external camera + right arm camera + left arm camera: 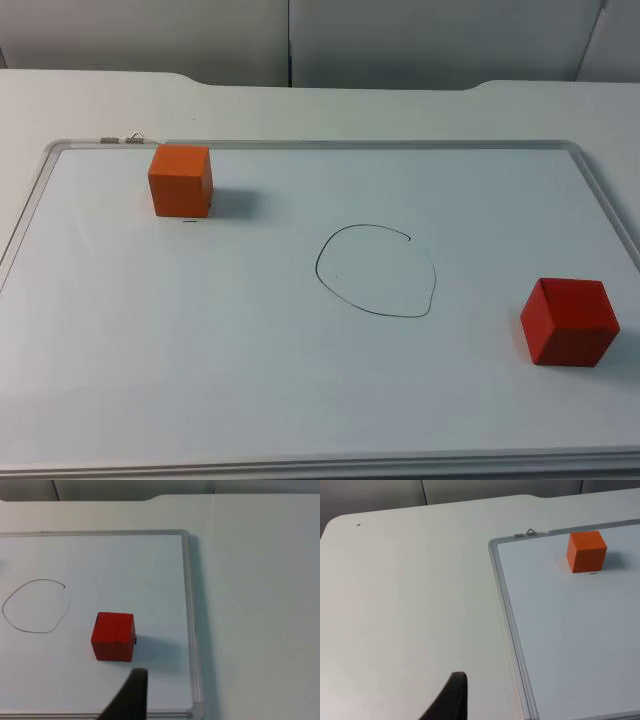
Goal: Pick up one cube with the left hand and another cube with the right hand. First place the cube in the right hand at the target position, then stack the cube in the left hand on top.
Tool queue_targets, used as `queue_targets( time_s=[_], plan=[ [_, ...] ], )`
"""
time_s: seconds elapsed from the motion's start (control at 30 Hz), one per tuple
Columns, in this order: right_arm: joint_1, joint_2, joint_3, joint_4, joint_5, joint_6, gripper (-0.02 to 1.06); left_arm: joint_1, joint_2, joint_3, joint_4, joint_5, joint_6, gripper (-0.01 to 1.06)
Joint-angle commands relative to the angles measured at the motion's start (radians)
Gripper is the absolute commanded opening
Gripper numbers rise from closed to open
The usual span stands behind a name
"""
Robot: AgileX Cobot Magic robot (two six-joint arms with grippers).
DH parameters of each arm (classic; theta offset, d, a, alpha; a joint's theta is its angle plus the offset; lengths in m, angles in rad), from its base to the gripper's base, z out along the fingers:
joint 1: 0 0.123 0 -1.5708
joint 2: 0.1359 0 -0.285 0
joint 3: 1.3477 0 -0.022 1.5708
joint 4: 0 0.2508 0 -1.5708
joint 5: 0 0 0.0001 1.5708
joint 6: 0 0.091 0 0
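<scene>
A whiteboard (320, 400) with a pale metal frame lies flat on the white table top (330, 110), and beyond the table's far edge stands the grey partition wall (400, 40), split by a dark vertical seam. Two small metal clips (122, 139) sit on the board's far frame near its left corner.

Farthest left on the board, close to that corner, stands the orange cube (181, 180), upright and casting a soft shadow to its right. A short dark mark lies on the board just in front of it. In the left wrist view the same orange cube (586, 551) sits just inside the frame, with a wide stretch of bare table top (410, 605) beside the board; one black fingertip of the left gripper (451, 700) hangs over that table surface, well apart from the cube. Whether its claw is spread or pressed together cannot be told.

Near the middle of the board is a hand-drawn circle (376, 270), a thin black outline not quite closed at its upper right, with nothing inside it.

Farthest right, near the board's right frame, stands the red cube (569, 321). In the right wrist view the red cube (114, 636) rests between the circle (35, 606) and the frame, and a black fingertip of the right gripper (131, 697) hangs near it, not touching. Its claw's state cannot be told either.
</scene>
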Motion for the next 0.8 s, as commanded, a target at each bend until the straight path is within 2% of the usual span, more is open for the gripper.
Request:
queue_targets(
  time_s=[0.0, 0.43, 0.6, 0.77],
  plan=[
    [-0.005, -0.004, 0.005, 0.005, -0.008, -0.010, 1.05, -0.005, -0.006, 0.002, -0.007, -0.012, -0.001, 1.05],
    [-0.005, -0.004, 0.002, 0.028, -0.012, -0.053, 1.05, -0.005, -0.006, 0.002, -0.001, -0.014, -0.001, 1.05],
    [-0.005, 0.109, -0.038, 0.097, -0.030, -0.105, 1.05, -0.005, -0.006, 0.005, -0.001, -0.012, -0.001, 1.05],
    [-0.005, 0.330, -0.125, 0.208, -0.130, -0.204, 1.05, -0.005, -0.006, 0.011, -0.001, -0.008, -0.001, 1.05]
  ],
)
